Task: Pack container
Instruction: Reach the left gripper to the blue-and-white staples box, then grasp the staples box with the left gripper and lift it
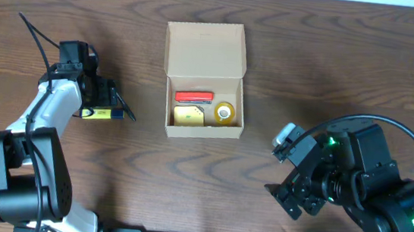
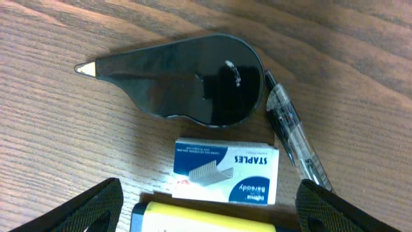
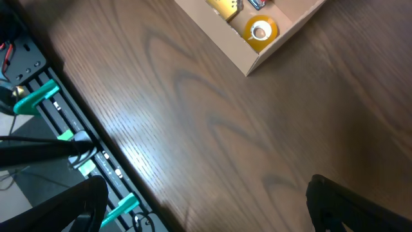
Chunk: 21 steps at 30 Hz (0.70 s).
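Note:
The container [image 1: 204, 51] is an open brown cardboard box at the table's middle, its flap lid folded back. It holds a red item [image 1: 193, 96], a yellow item [image 1: 186, 115] and a yellow tape roll [image 1: 225, 112]. My left gripper [image 1: 112, 107] is open at the left, its fingers [image 2: 207, 188] either side of a yellow-and-blue block [image 2: 206, 219] without touching it. Just beyond lie a staples box [image 2: 226, 171], a black tape dispenser [image 2: 187, 80] and a clear pen [image 2: 293, 132]. My right gripper [image 1: 286, 177] is open and empty [image 3: 206, 193] over bare wood. The container's corner [image 3: 277, 48] shows above it.
The table's front edge with a black rail and green clips [image 3: 38, 96] runs close beside my right gripper. The wood between the container and each arm is bare.

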Motion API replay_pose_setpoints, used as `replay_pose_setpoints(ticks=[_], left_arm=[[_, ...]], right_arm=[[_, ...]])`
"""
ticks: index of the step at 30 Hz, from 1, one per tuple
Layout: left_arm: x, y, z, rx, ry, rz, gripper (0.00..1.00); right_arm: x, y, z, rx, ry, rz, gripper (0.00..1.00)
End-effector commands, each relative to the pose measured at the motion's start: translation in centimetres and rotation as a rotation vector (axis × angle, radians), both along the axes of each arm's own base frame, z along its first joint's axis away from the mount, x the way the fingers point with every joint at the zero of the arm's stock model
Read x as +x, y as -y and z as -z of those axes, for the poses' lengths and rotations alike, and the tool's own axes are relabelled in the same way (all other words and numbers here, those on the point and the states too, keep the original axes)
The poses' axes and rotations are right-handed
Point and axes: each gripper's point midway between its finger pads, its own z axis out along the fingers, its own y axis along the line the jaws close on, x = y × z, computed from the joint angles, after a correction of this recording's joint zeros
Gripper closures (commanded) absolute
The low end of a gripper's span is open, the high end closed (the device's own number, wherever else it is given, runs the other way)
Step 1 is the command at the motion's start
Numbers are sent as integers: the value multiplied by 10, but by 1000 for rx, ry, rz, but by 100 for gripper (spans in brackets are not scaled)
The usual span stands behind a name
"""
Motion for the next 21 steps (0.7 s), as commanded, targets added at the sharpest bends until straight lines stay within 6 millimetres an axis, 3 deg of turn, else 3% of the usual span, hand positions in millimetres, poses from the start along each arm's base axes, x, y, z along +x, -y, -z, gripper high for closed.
replay_pose_setpoints(ticks=[1,9,21], left_arm=[[-1,-4,10,-2,-20,-65,15],[-3,-3,26,-18,-54,-95,15],[0,5,30,12,-57,-70,21]], right_arm=[[1,1,0,4,-6,19,1],[1,1,0,4,-6,19,1],[1,1,0,4,-6,19,1]])
